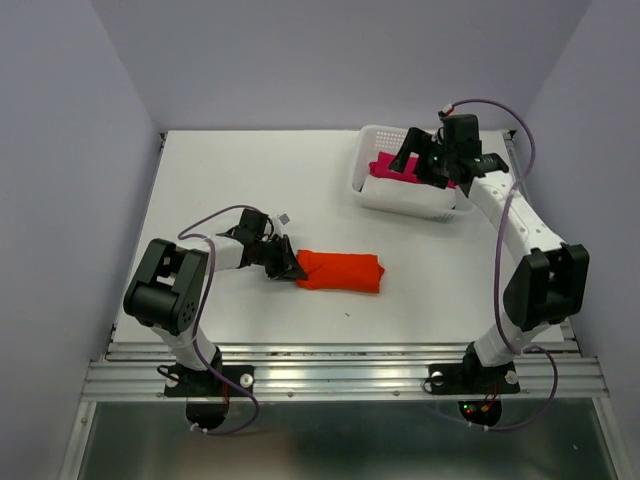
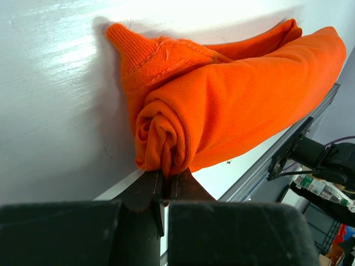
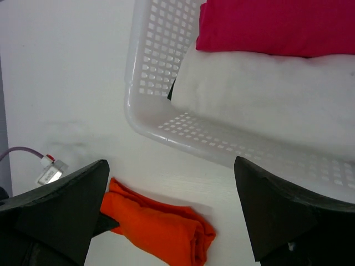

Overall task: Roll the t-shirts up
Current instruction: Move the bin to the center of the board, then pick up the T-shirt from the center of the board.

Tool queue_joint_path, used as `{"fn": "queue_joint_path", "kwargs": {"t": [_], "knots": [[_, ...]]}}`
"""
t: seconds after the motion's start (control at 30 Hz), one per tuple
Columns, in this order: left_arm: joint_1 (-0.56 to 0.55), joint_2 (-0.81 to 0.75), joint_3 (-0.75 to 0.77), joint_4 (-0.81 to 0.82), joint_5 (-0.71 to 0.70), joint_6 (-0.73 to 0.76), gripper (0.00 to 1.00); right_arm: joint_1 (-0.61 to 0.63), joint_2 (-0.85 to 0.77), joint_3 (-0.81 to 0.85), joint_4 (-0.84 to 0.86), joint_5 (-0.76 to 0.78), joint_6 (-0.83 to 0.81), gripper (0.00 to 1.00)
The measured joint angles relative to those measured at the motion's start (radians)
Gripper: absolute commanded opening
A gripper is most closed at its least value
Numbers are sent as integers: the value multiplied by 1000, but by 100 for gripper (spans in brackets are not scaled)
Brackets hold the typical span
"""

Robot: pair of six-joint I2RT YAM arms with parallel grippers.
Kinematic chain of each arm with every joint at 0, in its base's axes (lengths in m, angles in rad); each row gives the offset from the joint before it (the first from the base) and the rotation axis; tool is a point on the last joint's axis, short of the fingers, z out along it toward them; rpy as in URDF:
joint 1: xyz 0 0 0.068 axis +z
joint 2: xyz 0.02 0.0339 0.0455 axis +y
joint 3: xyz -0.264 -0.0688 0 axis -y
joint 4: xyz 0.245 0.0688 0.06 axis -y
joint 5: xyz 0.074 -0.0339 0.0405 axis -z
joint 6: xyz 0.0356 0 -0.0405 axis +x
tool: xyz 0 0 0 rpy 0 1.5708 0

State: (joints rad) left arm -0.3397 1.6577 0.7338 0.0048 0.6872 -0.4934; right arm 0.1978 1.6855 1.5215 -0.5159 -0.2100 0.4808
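Observation:
An orange-red t-shirt [image 1: 342, 270] lies rolled into a short bundle on the white table, a little left of centre. My left gripper [image 1: 293, 267] is at its left end, shut on a fold of the roll's spiral end [image 2: 162, 145]. The same t-shirt [image 3: 161, 230] shows low in the right wrist view. My right gripper [image 1: 424, 158] hovers over the white basket at the back right, jaws wide open with nothing between them; its left finger [image 3: 61, 213] frames the view.
A white perforated basket [image 1: 385, 195] stands at the back right. It holds a magenta-pink cloth bundle [image 3: 277, 25] and a white cloth bundle [image 3: 266, 97]. An aluminium rail [image 1: 340, 375] runs along the table's near edge. A small tag [image 1: 285, 216] is fixed on the left gripper.

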Motion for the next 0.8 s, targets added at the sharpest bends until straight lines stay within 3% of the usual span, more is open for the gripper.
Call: {"fn": "queue_joint_path", "kwargs": {"t": [0.2, 0.37, 0.53, 0.8], "knots": [[-1, -5, 0, -9, -4, 7, 0, 16, -247, -194, 9, 19, -3, 100], [-1, -6, 11, -30, -8, 19, 0, 54, -418, -559, 32, -6, 93, 100], [-1, -4, 28, -55, -15, 35, 0, 108, -431, -801, 82, -55, 208, 100], [-1, 5, 35, -66, -14, 48, 0, 166, -388, -943, 353, -120, 365, 100]]}}
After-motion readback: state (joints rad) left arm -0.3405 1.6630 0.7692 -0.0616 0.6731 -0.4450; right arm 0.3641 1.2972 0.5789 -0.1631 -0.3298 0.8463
